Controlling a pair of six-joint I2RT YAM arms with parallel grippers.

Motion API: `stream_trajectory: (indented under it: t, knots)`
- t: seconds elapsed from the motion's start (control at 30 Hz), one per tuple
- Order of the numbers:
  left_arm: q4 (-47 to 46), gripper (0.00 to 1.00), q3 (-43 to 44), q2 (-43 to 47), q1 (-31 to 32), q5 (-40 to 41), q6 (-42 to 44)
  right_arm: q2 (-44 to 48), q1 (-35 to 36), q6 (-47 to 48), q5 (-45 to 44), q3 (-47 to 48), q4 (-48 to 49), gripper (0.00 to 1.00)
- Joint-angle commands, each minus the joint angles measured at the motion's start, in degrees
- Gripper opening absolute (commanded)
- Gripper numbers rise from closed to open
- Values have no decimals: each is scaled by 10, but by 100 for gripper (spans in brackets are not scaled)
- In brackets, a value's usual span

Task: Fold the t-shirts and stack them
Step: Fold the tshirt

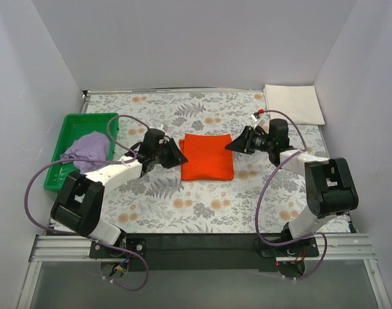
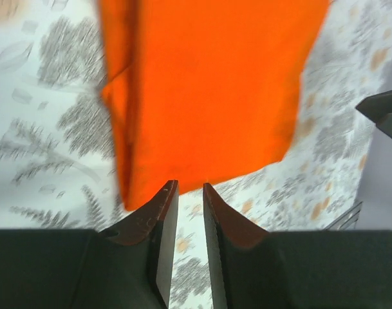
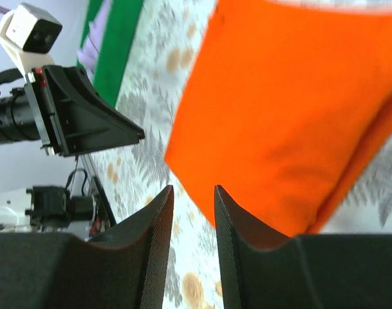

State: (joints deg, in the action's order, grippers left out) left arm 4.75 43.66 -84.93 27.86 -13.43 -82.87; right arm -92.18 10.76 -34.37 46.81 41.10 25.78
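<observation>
We note left arm [image 1: 112, 170], right arm [image 1: 297, 161]: white shells, chunky black joint housings. Left cable [image 1: 33, 187], right cable [image 1: 263, 193]: purple, looping base to wrist. We see left pincer [image 2: 189, 187], right pincer [image 3: 193, 190]: black wedge fingers, reddish-brown inner faces. Small white camera box [image 3: 29, 29] on left wrist. Black mounting plate [image 1: 202, 251] under both bases, silver rail [image 1: 54, 248] beside.

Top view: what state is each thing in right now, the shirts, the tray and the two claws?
orange t-shirt: folded flat, mid-table.
lilac t-shirt: crumpled, unfolded, in the tray.
cream-white t-shirt: folded flat, far right corner.
green tray: holding the lilac t-shirt.
left gripper: slightly open, empty.
right gripper: slightly open, empty.
</observation>
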Motion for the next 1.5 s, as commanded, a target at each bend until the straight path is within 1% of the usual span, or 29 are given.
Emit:
stream_trajectory:
  t: [0.0,0.03,0.07,0.17,0.2,0.33,0.4,0.53,0.63,0.7,0.77,0.8,0.83,0.87,0.9,0.93,0.97,1.0,1.03,1.07,1.1,1.13,1.17,1.2,1.23,1.27,1.3,1.37,1.47]
  knots:
    - [-18,25,73,-15,-8,14,1,-11,2,-15,-20,63,3,34]
    - [-28,27,89,-30,-13,14,-3,-23,2,-17,-22,90,4,34]
    - [-29,27,131,-54,-15,16,-4,-48,3,-19,-24,102,4,34]
    - [-38,28,215,-141,-22,17,-1,-104,3,-23,-19,154,6,34]
    - [-41,28,235,-184,-23,22,0,-119,2,-18,-22,165,8,34]
    - [-44,28,300,-275,-29,33,-13,-210,-4,-18,-11,211,22,34]
    - [-61,27,302,-313,-32,38,-19,-236,-9,-18,-15,216,32,35]
    - [-68,27,285,-342,-38,60,-25,-297,-37,-46,-7,219,69,35]
    - [-80,26,253,-341,-44,59,-37,-304,-54,-47,-3,209,83,35]
    - [-80,26,240,-331,-45,52,-25,-301,-61,-48,6,213,81,35]
    - [-77,28,232,-298,-44,48,-6,-268,-69,-54,13,206,68,36]
    - [-64,29,231,-284,-40,58,19,-250,-70,-52,10,193,54,36]
    - [-56,35,232,-266,-37,66,40,-211,-72,-45,-2,188,37,38]
    - [-50,38,235,-236,-33,76,61,-190,-72,-22,-11,184,15,38]
    - [-27,40,239,-221,-20,101,81,-171,-72,-5,-21,181,-45,39]
    - [-18,45,247,-207,-12,117,125,-138,-72,13,-46,182,-81,42]
    - [-9,47,251,-183,-4,127,143,-121,-71,58,-63,187,-126,44]
    - [6,49,252,-172,17,166,165,-104,-71,78,-103,195,-209,45]
    - [10,53,251,-162,29,182,199,-73,-70,95,-125,200,-251,46]
    - [16,57,249,-152,59,197,219,-57,-70,112,-149,202,-289,47]
    - [23,58,245,-137,75,215,234,-40,-69,134,-198,202,-350,48]
    - [26,58,238,-131,92,242,262,-8,-69,148,-222,201,-376,52]
    - [28,59,236,-127,126,255,274,8,-69,157,-242,199,-400,55]
    - [36,59,232,-124,145,266,285,23,-68,177,-280,194,-424,58]
    - [40,60,231,-125,162,290,296,54,-68,184,-293,187,-451,64]
    - [43,60,231,-127,180,299,313,69,-67,188,-303,167,-463,68]
    - [47,60,234,-140,216,311,326,99,-68,191,-316,155,-470,72]
    - [50,60,241,-159,268,342,364,125,-68,199,-321,121,-483,75]
    - [50,59,268,-204,307,369,395,167,-69,199,-340,90,-495,77]
